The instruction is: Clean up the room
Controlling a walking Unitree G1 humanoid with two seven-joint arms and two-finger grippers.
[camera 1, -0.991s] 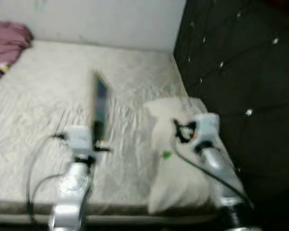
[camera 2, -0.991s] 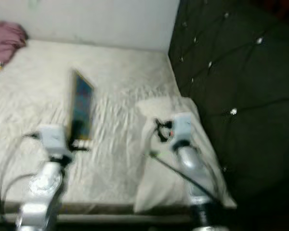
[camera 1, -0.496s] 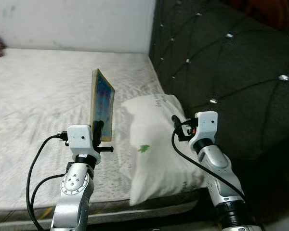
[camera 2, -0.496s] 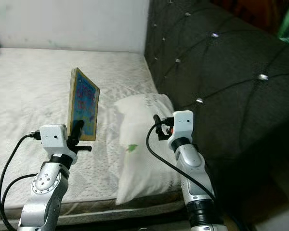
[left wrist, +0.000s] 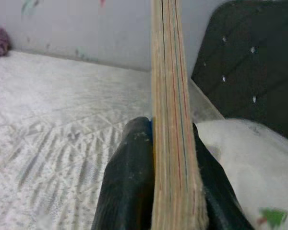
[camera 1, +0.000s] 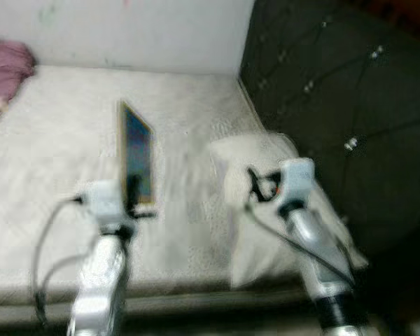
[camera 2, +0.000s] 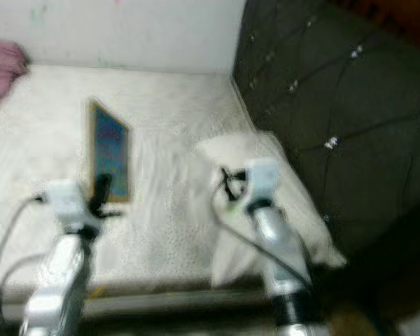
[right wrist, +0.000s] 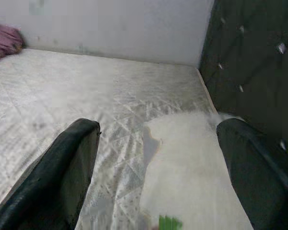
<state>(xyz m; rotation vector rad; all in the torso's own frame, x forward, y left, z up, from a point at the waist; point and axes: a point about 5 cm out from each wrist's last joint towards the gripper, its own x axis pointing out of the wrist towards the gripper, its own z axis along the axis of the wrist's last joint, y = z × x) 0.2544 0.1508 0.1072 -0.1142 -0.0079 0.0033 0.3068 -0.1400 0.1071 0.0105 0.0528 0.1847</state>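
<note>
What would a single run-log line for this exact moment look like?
left gripper: shut on book, held upright above mattress | right gripper: open, above pillow | headboard: on robot's right | head views: blurred

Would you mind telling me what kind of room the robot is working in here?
Most likely a bedroom: a bare quilted mattress takes up most of the scene, a white pillow lies beside a dark tufted headboard, and pink bedding is bunched in the far corner.

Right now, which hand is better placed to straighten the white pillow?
Right. The right hand is open and hovers over the pillow, while the left hand is shut on the book.
</note>
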